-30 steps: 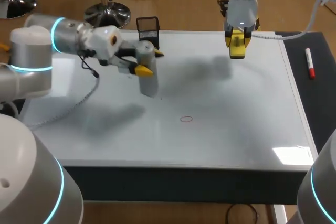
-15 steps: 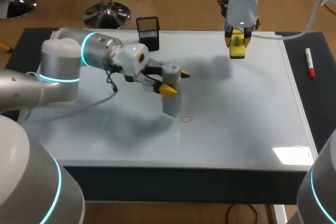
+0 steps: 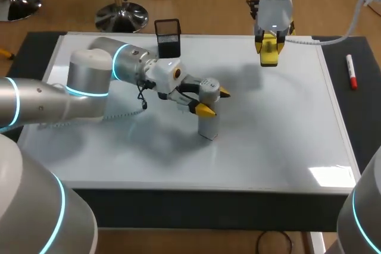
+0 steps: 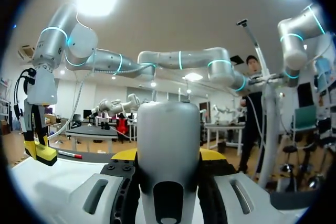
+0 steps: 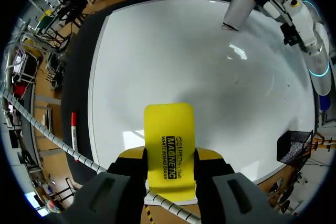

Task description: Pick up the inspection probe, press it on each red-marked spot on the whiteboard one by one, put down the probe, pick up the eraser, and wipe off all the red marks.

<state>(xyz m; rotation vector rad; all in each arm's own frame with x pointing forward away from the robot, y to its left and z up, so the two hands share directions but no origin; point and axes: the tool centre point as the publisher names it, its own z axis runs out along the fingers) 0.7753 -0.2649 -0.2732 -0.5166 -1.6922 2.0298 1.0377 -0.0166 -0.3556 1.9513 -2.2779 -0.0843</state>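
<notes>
The inspection probe (image 3: 208, 117), a grey cylinder, stands upright with its lower end on the whiteboard (image 3: 274, 129), over the spot where a small red circle was drawn; the mark is hidden beneath it. My left gripper (image 3: 214, 100) is shut on the probe's upper part, and the left wrist view shows the probe (image 4: 168, 145) between the left gripper's (image 4: 168, 156) yellow tips. My right gripper (image 3: 269, 49) hangs above the board's far right part, shut on the yellow eraser (image 3: 269, 55). In the right wrist view the eraser (image 5: 169, 140) sticks out ahead of the right gripper (image 5: 169, 156), and the probe (image 5: 240, 4) is far ahead.
A black mesh holder (image 3: 168, 35) stands at the board's far edge, behind the left arm. A red-capped marker (image 3: 352, 71) lies on the dark mat right of the board and also shows in the right wrist view as the marker (image 5: 73, 129).
My left arm has carried the probe right and toward the front, then down onto the red circle, which is now covered. The right arm and eraser have not moved.
</notes>
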